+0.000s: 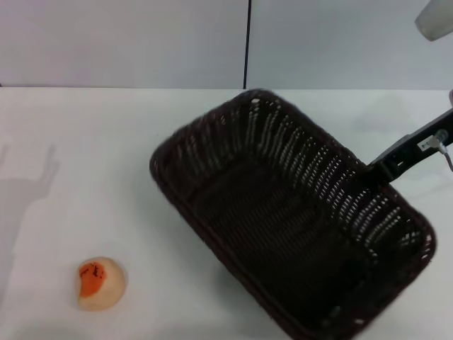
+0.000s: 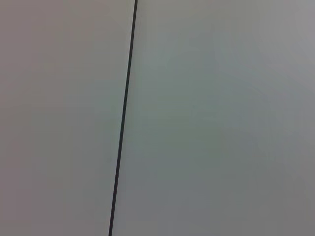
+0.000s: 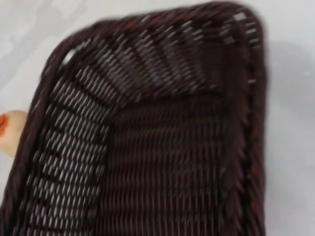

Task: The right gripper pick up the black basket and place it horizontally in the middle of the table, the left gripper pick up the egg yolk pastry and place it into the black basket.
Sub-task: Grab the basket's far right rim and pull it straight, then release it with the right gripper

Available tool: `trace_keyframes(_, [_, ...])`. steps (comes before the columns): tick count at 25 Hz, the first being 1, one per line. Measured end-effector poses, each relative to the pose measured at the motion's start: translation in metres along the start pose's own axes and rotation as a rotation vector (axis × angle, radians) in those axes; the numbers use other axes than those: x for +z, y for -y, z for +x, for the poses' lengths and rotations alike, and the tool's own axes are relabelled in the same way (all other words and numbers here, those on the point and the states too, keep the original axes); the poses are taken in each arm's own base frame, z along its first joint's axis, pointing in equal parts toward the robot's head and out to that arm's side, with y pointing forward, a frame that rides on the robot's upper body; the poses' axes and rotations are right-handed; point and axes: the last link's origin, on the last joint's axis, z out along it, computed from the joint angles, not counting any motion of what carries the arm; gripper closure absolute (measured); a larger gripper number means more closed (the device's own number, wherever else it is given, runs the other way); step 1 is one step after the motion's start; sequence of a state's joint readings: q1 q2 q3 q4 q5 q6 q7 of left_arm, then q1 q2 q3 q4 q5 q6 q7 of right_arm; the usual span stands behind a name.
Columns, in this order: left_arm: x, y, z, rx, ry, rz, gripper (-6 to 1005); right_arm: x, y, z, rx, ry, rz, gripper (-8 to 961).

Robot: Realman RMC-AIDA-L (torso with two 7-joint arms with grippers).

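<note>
The black basket (image 1: 290, 227) lies at a slant on the white table (image 1: 85, 156), right of the middle, open side up and empty. My right gripper (image 1: 374, 168) reaches in from the right and grips the basket's far right rim. The right wrist view looks down into the basket (image 3: 162, 147). The egg yolk pastry (image 1: 101, 283) sits on the table at the near left, apart from the basket; its edge shows in the right wrist view (image 3: 10, 132). My left gripper is out of view; its wrist view shows only a wall.
A pale wall with a vertical black seam (image 1: 248, 42) stands behind the table; the seam also shows in the left wrist view (image 2: 123, 118). A pale object (image 1: 435, 20) hangs at the top right corner.
</note>
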State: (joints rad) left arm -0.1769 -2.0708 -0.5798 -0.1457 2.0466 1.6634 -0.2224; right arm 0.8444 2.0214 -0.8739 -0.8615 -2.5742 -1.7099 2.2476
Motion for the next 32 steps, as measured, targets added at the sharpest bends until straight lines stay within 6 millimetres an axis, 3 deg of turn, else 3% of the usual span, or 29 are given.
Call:
trace_keyframes(4, [0.000, 0.000, 0.000, 0.000, -0.001, 0.000, 217, -0.005, 0.000, 0.001, 0.020, 0.047, -0.030, 752])
trace_keyframes(20, [0.003, -0.002, 0.001, -0.009, -0.014, -0.001, 222, -0.057, -0.005, -0.008, -0.044, 0.300, -0.181, 772])
trace_keyframes(24, [0.003, -0.003, 0.002, -0.011, -0.018, -0.007, 223, -0.072, -0.008, -0.019, -0.159, 0.310, -0.142, 770])
trace_keyframes(26, [0.003, -0.004, 0.002, -0.016, -0.017, -0.011, 224, -0.077, -0.011, -0.028, -0.321, 0.322, -0.113, 769])
trace_keyframes(32, [-0.001, -0.009, 0.000, -0.041, -0.007, -0.032, 226, -0.071, -0.020, -0.040, -0.537, 0.294, -0.104, 767])
